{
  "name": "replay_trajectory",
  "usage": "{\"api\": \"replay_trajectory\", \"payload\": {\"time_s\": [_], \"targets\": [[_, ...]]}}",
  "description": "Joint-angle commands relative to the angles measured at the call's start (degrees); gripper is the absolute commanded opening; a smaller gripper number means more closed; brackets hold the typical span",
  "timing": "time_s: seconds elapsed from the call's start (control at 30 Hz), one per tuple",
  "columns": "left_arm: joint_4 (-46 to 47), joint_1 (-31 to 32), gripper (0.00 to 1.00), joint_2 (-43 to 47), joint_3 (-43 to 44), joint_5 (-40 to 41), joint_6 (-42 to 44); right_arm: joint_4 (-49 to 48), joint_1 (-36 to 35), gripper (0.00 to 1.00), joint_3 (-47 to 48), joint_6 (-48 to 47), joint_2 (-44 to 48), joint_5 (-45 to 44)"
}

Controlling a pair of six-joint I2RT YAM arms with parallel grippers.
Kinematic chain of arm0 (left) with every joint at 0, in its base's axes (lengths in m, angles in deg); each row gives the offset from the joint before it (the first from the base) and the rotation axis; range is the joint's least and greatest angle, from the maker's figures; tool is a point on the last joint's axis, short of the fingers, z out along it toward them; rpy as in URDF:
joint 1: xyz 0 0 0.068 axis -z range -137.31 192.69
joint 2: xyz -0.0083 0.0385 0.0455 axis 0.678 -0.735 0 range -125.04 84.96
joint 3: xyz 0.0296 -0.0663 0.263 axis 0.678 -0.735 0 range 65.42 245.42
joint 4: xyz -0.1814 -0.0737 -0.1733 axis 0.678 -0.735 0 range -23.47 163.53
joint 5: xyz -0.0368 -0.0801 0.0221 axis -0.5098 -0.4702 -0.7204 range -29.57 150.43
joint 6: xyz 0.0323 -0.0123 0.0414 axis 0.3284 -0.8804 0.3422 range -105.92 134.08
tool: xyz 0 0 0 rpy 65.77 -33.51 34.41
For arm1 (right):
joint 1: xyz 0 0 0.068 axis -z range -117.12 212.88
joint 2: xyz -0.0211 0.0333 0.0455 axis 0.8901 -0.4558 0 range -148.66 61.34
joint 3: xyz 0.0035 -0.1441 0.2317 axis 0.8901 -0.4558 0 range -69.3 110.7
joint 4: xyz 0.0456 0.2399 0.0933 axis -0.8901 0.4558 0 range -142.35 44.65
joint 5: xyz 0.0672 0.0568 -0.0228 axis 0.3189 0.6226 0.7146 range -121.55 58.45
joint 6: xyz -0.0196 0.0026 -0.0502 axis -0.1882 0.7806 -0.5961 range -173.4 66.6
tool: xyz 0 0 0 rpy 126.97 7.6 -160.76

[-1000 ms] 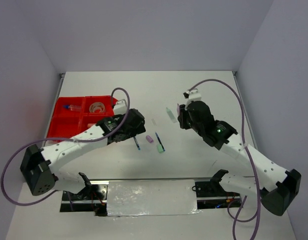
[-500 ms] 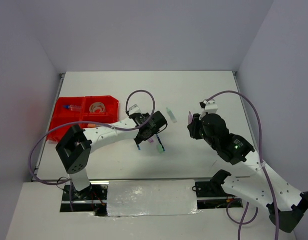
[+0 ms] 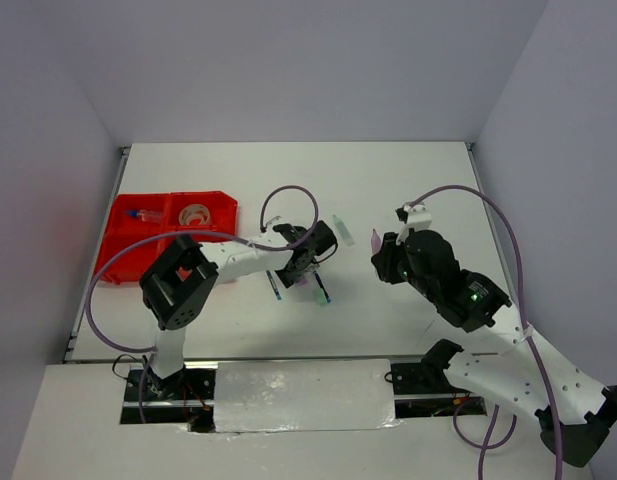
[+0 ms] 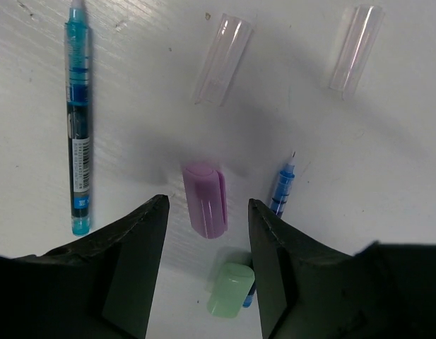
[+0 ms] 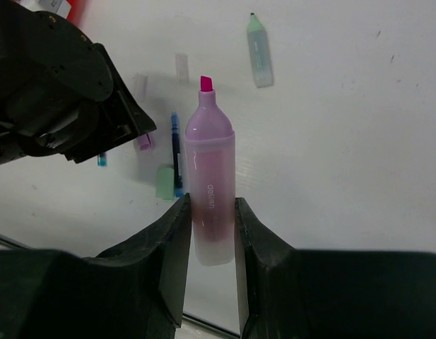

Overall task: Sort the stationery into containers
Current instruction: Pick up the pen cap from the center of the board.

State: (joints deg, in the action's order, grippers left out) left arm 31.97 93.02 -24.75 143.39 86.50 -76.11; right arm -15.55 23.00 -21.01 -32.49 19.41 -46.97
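Observation:
A short purple eraser-like piece point(image 4: 205, 198) lies on the white table between the jaws of my left gripper point(image 4: 208, 212), which is open with a gap on each side. Just under it lies a green piece point(image 4: 230, 289). Blue pens lie to its left point(image 4: 79, 120) and right point(image 4: 281, 187). My right gripper point(image 5: 212, 212) is shut on a pink marker point(image 5: 210, 162), held tip-up above the table point(image 3: 375, 240). A green marker point(image 3: 341, 229) lies between the arms. The red tray point(image 3: 123, 250) sits far left, holding a tape roll point(image 3: 195, 214) and a pen point(image 3: 143, 214).
Two clear caps point(image 4: 222, 60) point(image 4: 355, 49) lie beyond the purple piece. The left arm's cable point(image 3: 288, 195) loops above its wrist. White walls close in the table at the back and sides.
My left gripper has moved right, over the purple piece, and its jaws have narrowed around it. My right gripper has shifted a little to the right with the pink marker.

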Motion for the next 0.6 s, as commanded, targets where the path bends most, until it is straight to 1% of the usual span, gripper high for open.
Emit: {"api": "replay_trajectory", "payload": {"time_s": [0.0,0.13,0.23,0.27,0.3,0.37,0.47,0.57], "targets": [[1.1,-0.1,0.61,-0.9,0.1,-1.9,0.6,-1.0,-0.5,0.0,-0.5,-1.0,-0.3,1.4],[1.7,-0.3,0.6,-2.0,-0.3,-2.9,1.3,-2.1,-0.6,0.0,-1.4,-1.2,-0.3,2.1],[1.2,-0.4,0.54,-2.8,-0.5,-3.6,1.4,-2.3,-0.6,0.0,-1.5,-1.3,-0.3,2.3],[1.2,-0.4,0.5,-2.7,-0.8,-4.0,1.2,-2.3,-0.6,0.0,-1.4,-1.3,-0.3,2.3],[1.7,-0.4,0.48,-2.6,-1.2,-4.2,1.4,-2.3,-0.5,0.0,-1.4,-1.4,-0.2,2.4],[2.4,-0.4,0.41,-2.3,-2.4,-4.6,1.4,-2.5,-0.6,0.0,-1.5,-1.4,-0.2,2.7],[3.1,-0.8,0.37,-1.9,-3.7,-5.2,1.7,-3.0,-0.6,0.0,-1.8,-1.5,-0.3,3.3],[3.9,-1.0,0.37,-2.0,-4.8,-5.8,2.2,-3.1,-0.6,0.0,-2.0,-1.6,-0.4,3.7]]}}
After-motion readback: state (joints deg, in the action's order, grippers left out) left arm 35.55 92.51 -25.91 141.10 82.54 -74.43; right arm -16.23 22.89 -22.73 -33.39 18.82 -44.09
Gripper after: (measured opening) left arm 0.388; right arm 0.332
